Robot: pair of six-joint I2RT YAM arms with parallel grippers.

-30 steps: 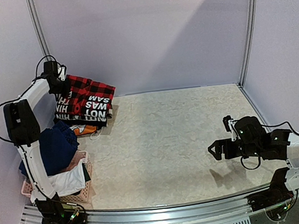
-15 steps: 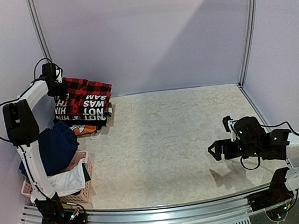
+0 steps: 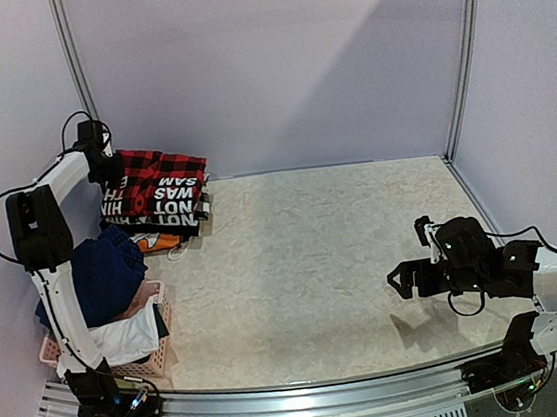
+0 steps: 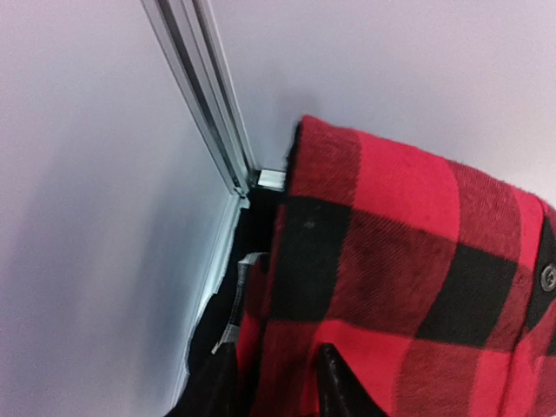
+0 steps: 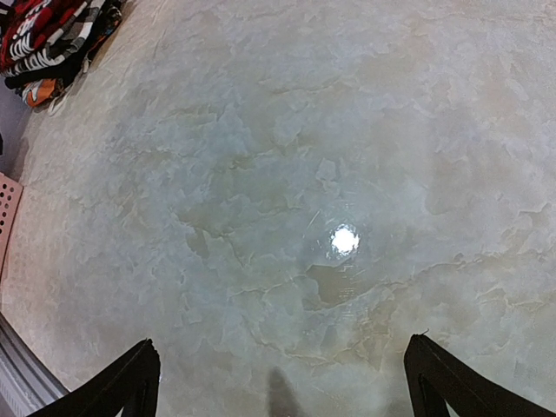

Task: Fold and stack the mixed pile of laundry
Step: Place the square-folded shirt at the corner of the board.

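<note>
A folded red-and-black plaid shirt (image 3: 169,171) lies on top of a stack in the back left corner, over a black-and-white printed T-shirt (image 3: 171,203). My left gripper (image 3: 101,156) is at the shirt's left edge by the corner post. In the left wrist view the fingers (image 4: 330,378) stand apart, with the plaid shirt's (image 4: 391,243) edge loose between them; the gripper (image 4: 276,354) is open. More of the laundry pile, a navy piece (image 3: 105,274) and a white garment (image 3: 132,338), fills the pink basket (image 3: 157,363). My right gripper (image 3: 399,280) hovers open and empty over the table (image 5: 282,356).
The stack (image 5: 48,39) shows at the top left of the right wrist view, with a corner of the pink basket (image 5: 7,217) at the left edge. Purple walls and a metal corner post (image 4: 204,95) close in behind the stack. An orange piece (image 3: 152,243) peeks from under the stack.
The plaid shirt has shifted a little left and settled onto the stack. My left gripper's fingers have parted from the shirt's edge. The right arm has not moved.
</note>
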